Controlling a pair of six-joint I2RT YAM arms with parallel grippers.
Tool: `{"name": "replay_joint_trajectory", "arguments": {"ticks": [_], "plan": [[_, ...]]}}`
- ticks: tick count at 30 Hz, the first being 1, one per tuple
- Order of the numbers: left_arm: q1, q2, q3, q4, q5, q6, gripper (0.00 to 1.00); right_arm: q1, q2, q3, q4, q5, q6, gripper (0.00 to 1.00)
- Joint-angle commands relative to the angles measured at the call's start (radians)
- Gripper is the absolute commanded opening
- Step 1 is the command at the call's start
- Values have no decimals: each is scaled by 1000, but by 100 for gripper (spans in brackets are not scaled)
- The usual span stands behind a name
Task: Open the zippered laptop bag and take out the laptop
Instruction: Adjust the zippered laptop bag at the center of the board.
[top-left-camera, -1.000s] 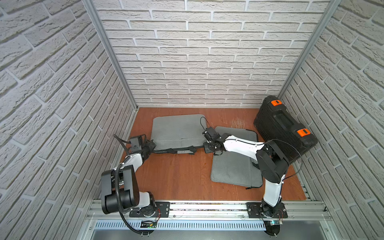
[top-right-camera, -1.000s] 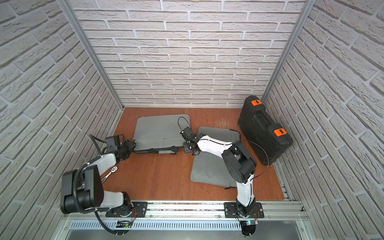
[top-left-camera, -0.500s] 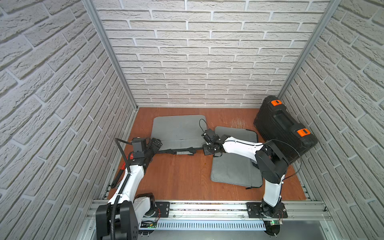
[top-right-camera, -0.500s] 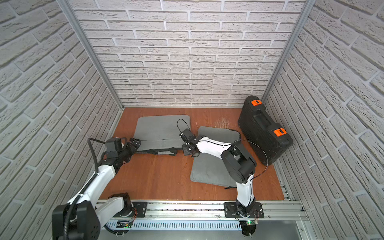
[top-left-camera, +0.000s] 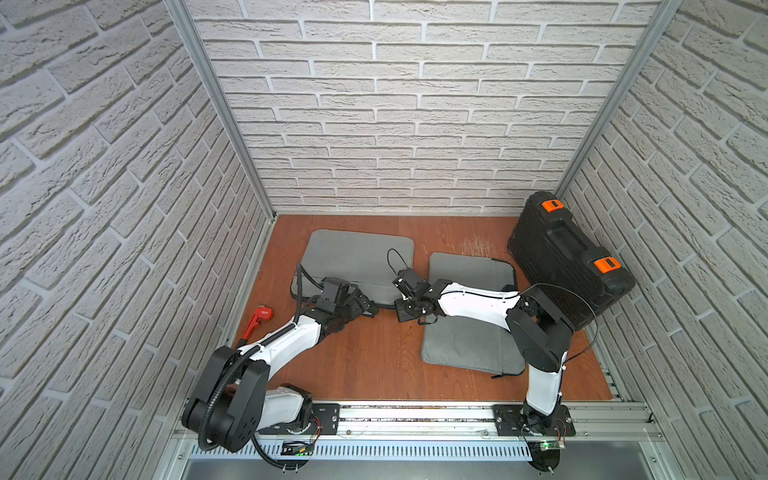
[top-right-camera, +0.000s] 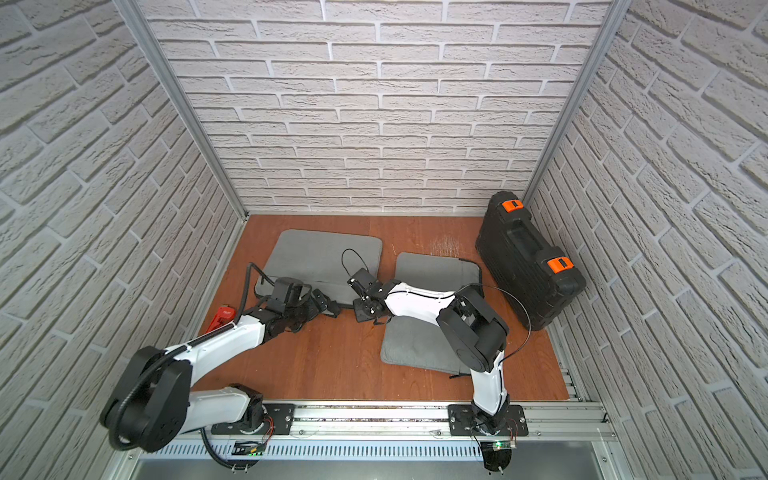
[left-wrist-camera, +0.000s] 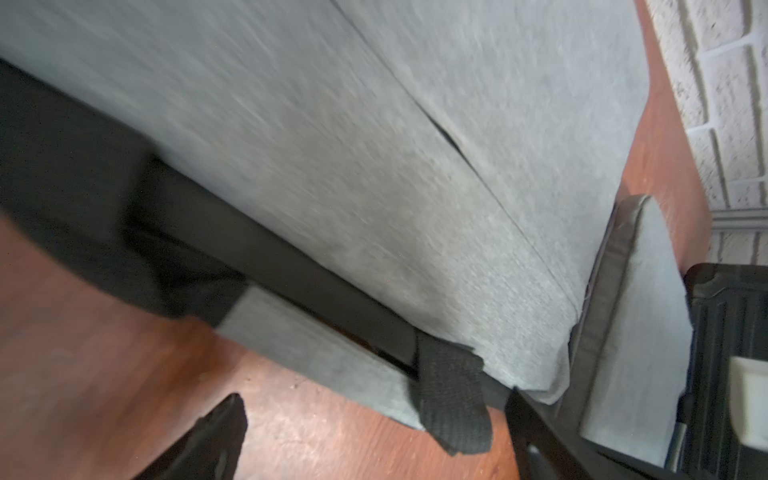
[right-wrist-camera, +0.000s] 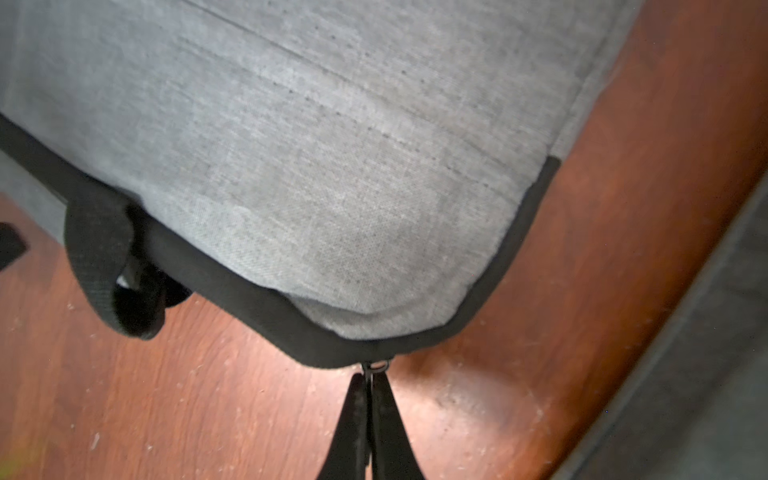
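The grey laptop bag (top-left-camera: 359, 257) (top-right-camera: 324, 253) lies flat at the back left of the wooden floor. A black zip band runs along its front edge (left-wrist-camera: 332, 299) and round its corner (right-wrist-camera: 490, 270). My right gripper (top-left-camera: 404, 309) (top-right-camera: 360, 309) (right-wrist-camera: 368, 384) is at the bag's front right corner, shut on the small metal zipper pull (right-wrist-camera: 377, 365). My left gripper (top-left-camera: 368, 309) (top-right-camera: 328, 305) (left-wrist-camera: 370, 415) is open just in front of the bag's front edge, beside a black handle strap (left-wrist-camera: 451, 399), holding nothing. The laptop is hidden.
A second grey bag (top-left-camera: 469, 324) (top-right-camera: 424, 340) lies under my right forearm. A black tool case with orange latches (top-left-camera: 569, 257) (top-right-camera: 528, 257) leans at the right wall. A red pipe wrench (top-left-camera: 257, 320) lies by the left wall. Brick walls close three sides.
My left arm has swung from the bag's left end to the middle of its front edge, and its jaws have opened. The right gripper has stayed shut at the corner.
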Motion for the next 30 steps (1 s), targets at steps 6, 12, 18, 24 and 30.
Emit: {"name": "replay_joint_trajectory", "arguments": {"ticks": [6, 12, 18, 24, 30], "plan": [[-70, 86, 25, 145, -14, -68, 86, 38, -7, -19, 79, -41, 38, 6], [-78, 110, 21, 176, -13, -85, 79, 55, 1, -17, 95, -47, 46, 6], [-80, 136, 4, 217, -14, -106, 66, 62, 7, -13, 96, -48, 45, 6], [-79, 176, -12, 267, -23, -138, 43, 68, 0, -27, 95, -49, 41, 6], [-78, 201, -15, 303, -31, -154, 19, 68, 2, -27, 76, -49, 29, 6]]}}
